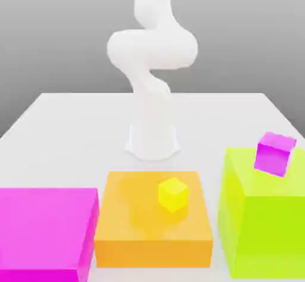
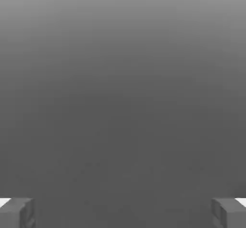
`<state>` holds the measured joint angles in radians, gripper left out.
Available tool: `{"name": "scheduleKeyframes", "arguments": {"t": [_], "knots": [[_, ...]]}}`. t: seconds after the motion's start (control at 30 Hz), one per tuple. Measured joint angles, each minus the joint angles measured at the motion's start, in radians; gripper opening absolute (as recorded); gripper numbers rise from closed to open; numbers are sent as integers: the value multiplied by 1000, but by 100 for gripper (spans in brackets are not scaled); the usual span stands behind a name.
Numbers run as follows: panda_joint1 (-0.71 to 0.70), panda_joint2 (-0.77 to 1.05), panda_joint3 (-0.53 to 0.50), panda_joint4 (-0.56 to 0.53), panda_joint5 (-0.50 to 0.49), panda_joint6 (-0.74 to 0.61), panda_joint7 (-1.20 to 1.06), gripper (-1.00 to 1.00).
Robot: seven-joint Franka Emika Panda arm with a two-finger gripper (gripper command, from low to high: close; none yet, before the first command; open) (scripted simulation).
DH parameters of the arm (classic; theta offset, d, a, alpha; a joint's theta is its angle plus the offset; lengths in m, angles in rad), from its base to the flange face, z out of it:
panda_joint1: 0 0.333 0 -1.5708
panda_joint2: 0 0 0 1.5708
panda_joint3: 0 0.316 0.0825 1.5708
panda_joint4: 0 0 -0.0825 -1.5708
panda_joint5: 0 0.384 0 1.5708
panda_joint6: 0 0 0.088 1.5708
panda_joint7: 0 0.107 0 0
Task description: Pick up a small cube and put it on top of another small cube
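The small cube (image 1: 274,153), tiny and glossy magenta-purple, sits on top of the large lime-green block (image 1: 262,221) at the exterior view's right. The other small cube (image 1: 173,194), bright yellow, rests on the large orange block (image 1: 149,230) in the front middle. In the hand view my gripper (image 2: 123,215) is open, its two grey fingertips (image 2: 17,212) standing far apart with nothing between them and plain grey background beyond. The white arm (image 1: 152,55) rises from its base and bends upward past the top of the exterior view.
A large magenta block (image 1: 44,230) stands at the front of the exterior view's left, beside the orange block. The arm's base (image 1: 153,141) stands mid-table behind the blocks. The white table (image 1: 77,132) stretches behind and around them.
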<state>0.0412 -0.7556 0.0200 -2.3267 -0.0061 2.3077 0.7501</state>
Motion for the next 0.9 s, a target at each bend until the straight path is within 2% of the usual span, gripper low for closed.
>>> {"name": "scheduleKeyframes", "arguments": {"t": [0.4,0.9], "knots": [[290,221,3,-159,-7,191,-437,0],[621,491,61,-371,-37,447,-977,0]]}}
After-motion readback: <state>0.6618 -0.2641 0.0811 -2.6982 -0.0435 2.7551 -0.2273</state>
